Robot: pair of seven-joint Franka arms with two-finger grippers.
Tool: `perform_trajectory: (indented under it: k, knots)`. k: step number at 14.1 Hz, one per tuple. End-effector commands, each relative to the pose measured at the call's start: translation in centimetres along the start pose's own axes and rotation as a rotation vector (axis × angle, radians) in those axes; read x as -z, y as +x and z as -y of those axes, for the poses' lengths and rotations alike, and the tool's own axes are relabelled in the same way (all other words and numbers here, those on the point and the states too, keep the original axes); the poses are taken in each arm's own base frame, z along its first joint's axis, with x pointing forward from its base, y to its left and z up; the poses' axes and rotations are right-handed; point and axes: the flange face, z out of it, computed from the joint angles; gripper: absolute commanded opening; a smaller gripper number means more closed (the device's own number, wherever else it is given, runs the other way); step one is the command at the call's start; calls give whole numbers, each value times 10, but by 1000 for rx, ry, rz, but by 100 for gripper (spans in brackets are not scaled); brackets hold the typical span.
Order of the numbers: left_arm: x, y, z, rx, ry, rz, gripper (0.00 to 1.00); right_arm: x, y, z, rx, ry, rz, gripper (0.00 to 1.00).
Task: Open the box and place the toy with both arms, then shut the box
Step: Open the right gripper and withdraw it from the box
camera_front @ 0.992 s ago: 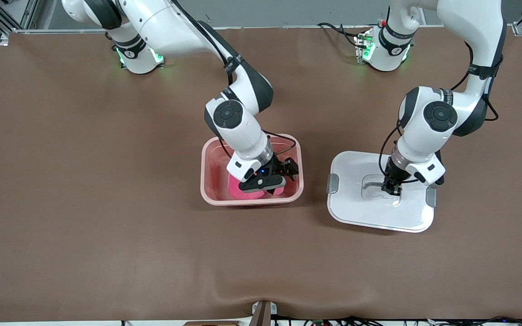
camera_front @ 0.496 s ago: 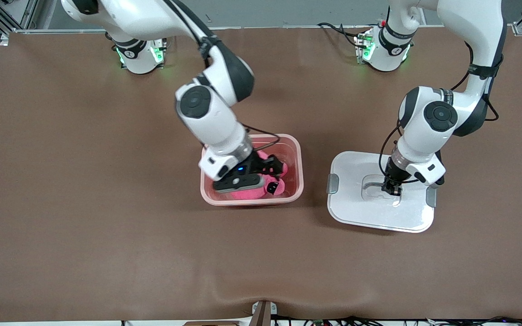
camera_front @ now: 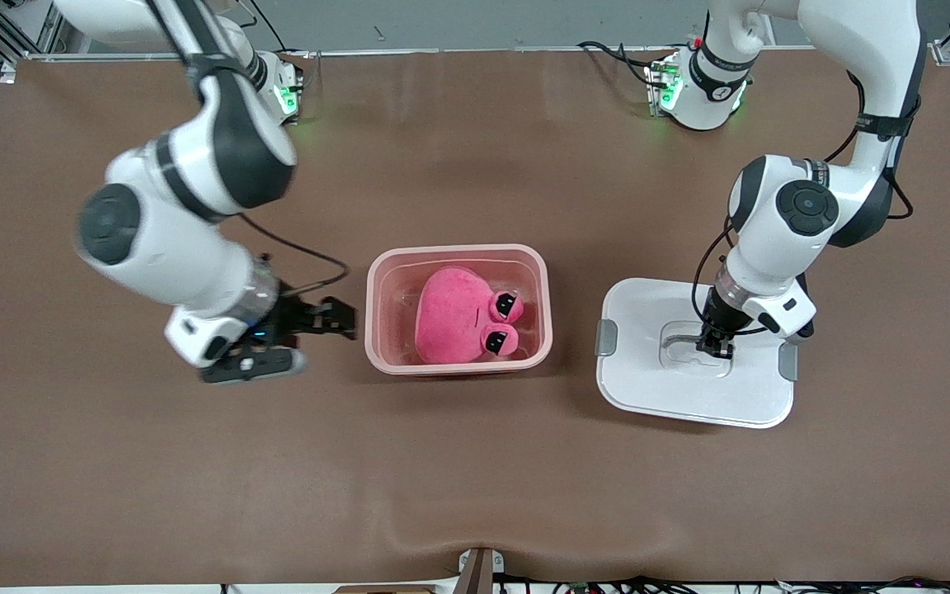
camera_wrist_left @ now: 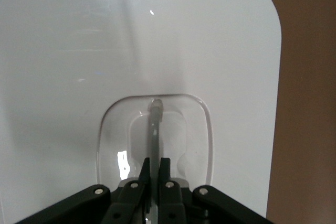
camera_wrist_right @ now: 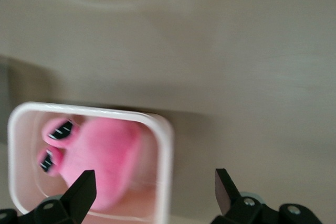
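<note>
A translucent pink box (camera_front: 458,309) sat open in the middle of a brown table (camera_front: 475,478). Inside it lay a hot-pink plush toy (camera_front: 452,316), its two black-and-white eyes pointing toward the left arm's end of the table.

Beside the box, toward the left arm's end, the white lid (camera_front: 693,355) was held up above the table, apart from the box, with a grey clip on each short side. The left gripper (camera_front: 714,345) was at the lid's centre, its fingers (camera_wrist_left: 164,174) pinched closed on the clear handle (camera_wrist_left: 155,129) in the recess.

The right gripper (camera_front: 322,323) hung above the table just beside the box, toward the right arm's end, with its fingers (camera_wrist_right: 84,190) spread wide and holding nothing.
</note>
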Motion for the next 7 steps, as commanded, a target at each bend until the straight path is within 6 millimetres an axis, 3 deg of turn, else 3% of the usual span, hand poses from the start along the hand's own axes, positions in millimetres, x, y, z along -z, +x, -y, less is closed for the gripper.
perform_trajectory:
  k: [1, 4, 6, 7]
  knots:
    - [23, 3, -1, 6, -8, -3, 0, 32, -21, -75, 44, 0, 39, 100]
    - [53, -1, -12, 51, -31, 5, 0, 61, -38, -145, 7, -5, 64, 100]
    - [69, -11, -22, 111, -25, 8, 0, 83, -47, -174, -7, -80, 57, 100]
    - [73, -25, -23, 118, -23, 16, 0, 97, -56, -178, -2, -147, 69, 100]
